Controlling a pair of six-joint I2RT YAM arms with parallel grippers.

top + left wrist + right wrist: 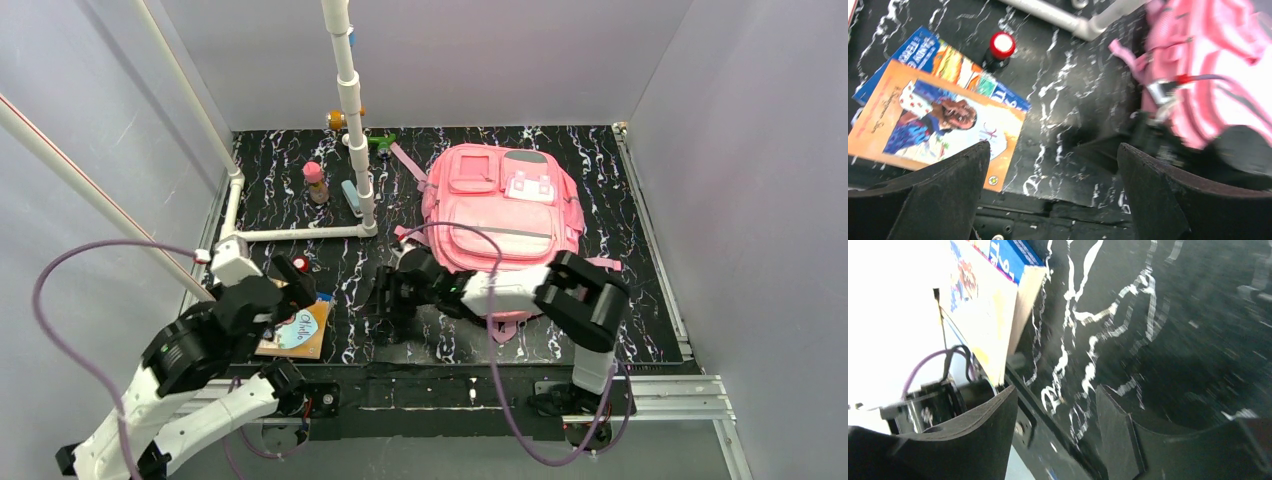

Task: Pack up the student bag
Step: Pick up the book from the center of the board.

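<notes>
The student bag [500,200] is a large pink backpack lying flat at the back right of the mat, front side up with a white patch. It also shows blurred in the left wrist view [1208,70]. My left gripper [303,288] is open and empty, hovering over the near left of the mat by two books [298,332]. In the left wrist view the gripper [1053,185] has its jaws wide apart over bare mat, with the books [938,120] to its left. My right gripper [385,302] is open and empty, low over the mat in front of the bag, and its wrist view [1058,430] shows the books' edge [993,305].
A red-capped item [300,263] stands behind the books and shows in the left wrist view [1002,45]. A pink bottle [316,183], a light blue item [352,198], a green item [380,140] and an orange item [336,120] sit at the back. A white pipe frame [352,110] rises there.
</notes>
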